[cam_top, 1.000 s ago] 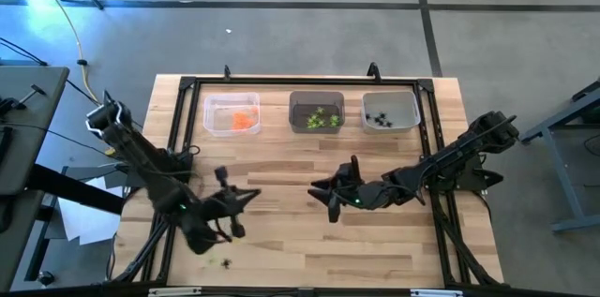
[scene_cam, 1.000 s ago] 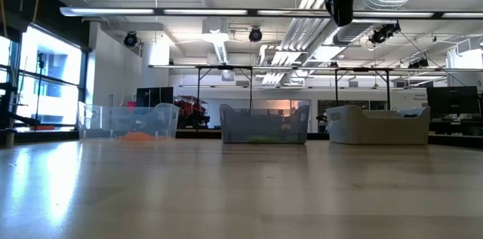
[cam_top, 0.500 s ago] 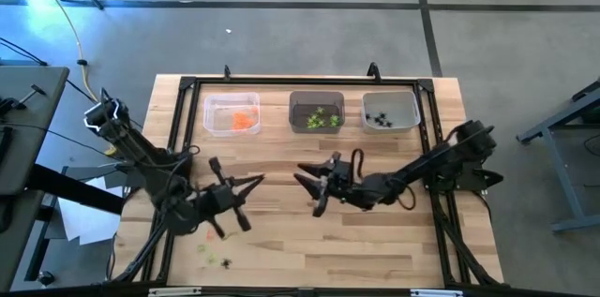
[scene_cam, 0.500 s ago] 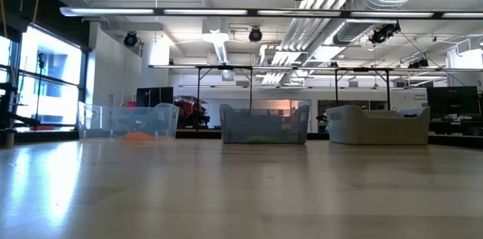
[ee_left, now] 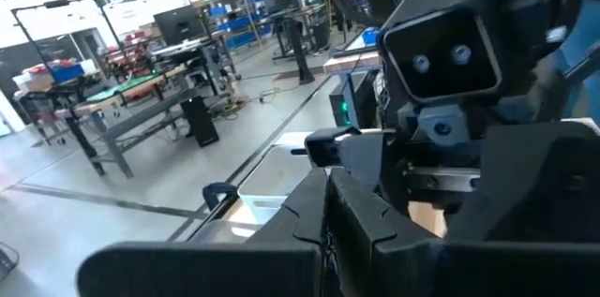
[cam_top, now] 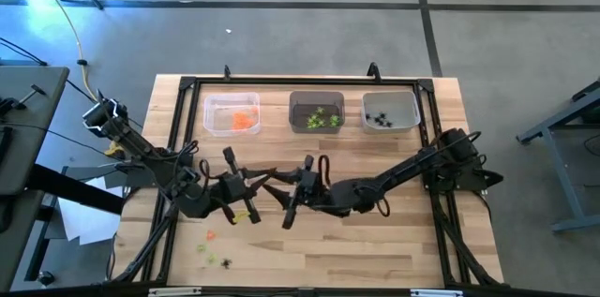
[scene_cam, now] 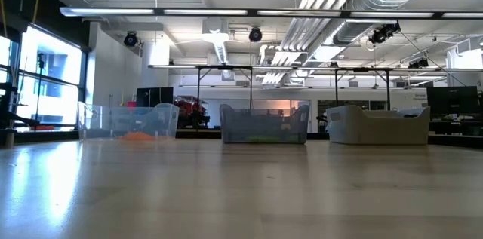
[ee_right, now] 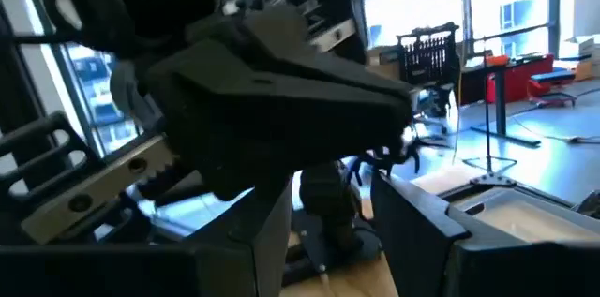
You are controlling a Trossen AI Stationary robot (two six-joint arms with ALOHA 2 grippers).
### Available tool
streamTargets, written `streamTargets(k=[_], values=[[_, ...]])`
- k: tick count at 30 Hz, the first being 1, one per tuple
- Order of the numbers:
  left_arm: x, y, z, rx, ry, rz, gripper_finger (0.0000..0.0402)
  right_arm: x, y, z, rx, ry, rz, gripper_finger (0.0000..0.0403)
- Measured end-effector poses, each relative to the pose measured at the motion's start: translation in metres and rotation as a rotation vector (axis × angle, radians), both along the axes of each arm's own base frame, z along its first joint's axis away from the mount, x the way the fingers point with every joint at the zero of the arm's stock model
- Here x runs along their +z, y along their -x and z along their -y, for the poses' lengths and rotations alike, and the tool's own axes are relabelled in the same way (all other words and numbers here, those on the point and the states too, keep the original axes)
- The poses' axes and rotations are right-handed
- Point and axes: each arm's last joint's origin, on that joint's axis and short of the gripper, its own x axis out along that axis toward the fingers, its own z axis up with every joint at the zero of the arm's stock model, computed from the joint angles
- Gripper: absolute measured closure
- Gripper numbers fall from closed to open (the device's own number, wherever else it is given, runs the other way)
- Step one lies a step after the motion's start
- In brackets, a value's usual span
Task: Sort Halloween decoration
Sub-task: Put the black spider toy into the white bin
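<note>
Left gripper (cam_top: 267, 177) pinched shut, possibly holding a black spider; right gripper (cam_top: 286, 205) partly open at frame centre; tips nearly touching, so collision or a fumbled handover is likely

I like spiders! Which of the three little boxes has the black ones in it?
The right-hand bin, nearest the right arm; the others hold green and orange bits.

no readable text, label or number shows on anything here.
</note>
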Motion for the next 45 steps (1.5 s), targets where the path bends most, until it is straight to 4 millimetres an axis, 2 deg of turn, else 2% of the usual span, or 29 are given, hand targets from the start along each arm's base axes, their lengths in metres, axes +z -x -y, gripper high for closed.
streamTargets(k=[4,9,15,36,45], values=[[0.000,0.001,0.002,-0.009,-0.019,-0.010,0.0401,0.006,-0.004,-0.002,-0.026,0.013,-0.078,0.0256],[0.003,0.005,0.008,-0.032,-0.037,0.001,0.0401,0.000,-0.005,0.002,-0.079,-0.025,-0.135,0.0256],[0.004,0.006,0.010,-0.042,-0.051,0.002,0.0401,-0.001,-0.005,0.005,-0.153,-0.014,-0.144,0.0256],[0.004,0.007,0.011,-0.038,-0.036,0.006,0.0401,0.004,-0.003,0.002,-0.157,0.011,-0.109,0.0256],[0.000,0.003,0.004,-0.010,-0.021,-0.009,0.0401,0.007,-0.003,0.002,-0.161,0.031,-0.097,0.0256]])
